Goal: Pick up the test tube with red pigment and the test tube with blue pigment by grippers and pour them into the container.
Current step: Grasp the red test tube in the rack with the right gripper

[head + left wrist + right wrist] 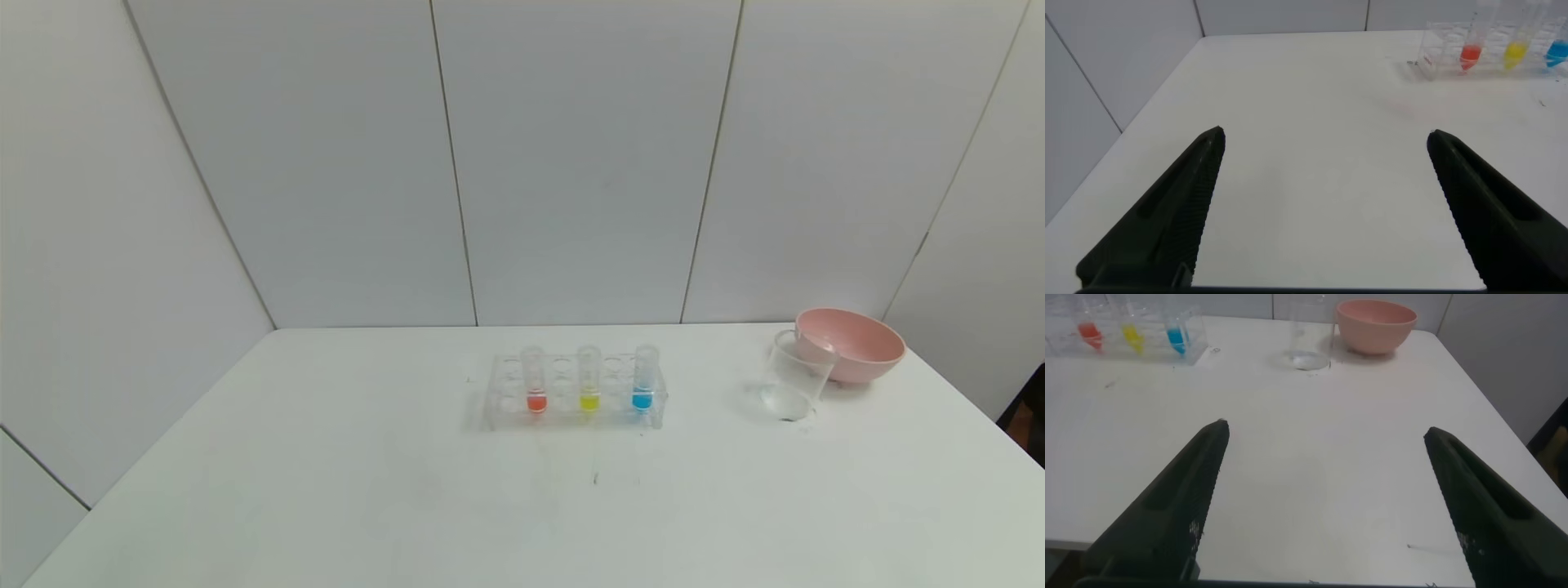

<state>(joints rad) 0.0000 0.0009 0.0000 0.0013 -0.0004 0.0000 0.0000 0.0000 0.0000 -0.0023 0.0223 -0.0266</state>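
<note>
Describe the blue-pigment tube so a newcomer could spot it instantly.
On the white table, find the clear tube rack near the middle. Three tubes stand in a row in it; the test tube with blue pigment is the end one nearest the container and pink bowl. Its neighbours hold yellow and orange-red liquid.

From my remote station, the clear many-holed plastic tube rack stood mid-table. It held, left to right, the red-pigment tube, the yellow-liquid tube and the blue-pigment tube. Well right stood the clear cylindrical container, touching the pink round bowl behind it.
</note>
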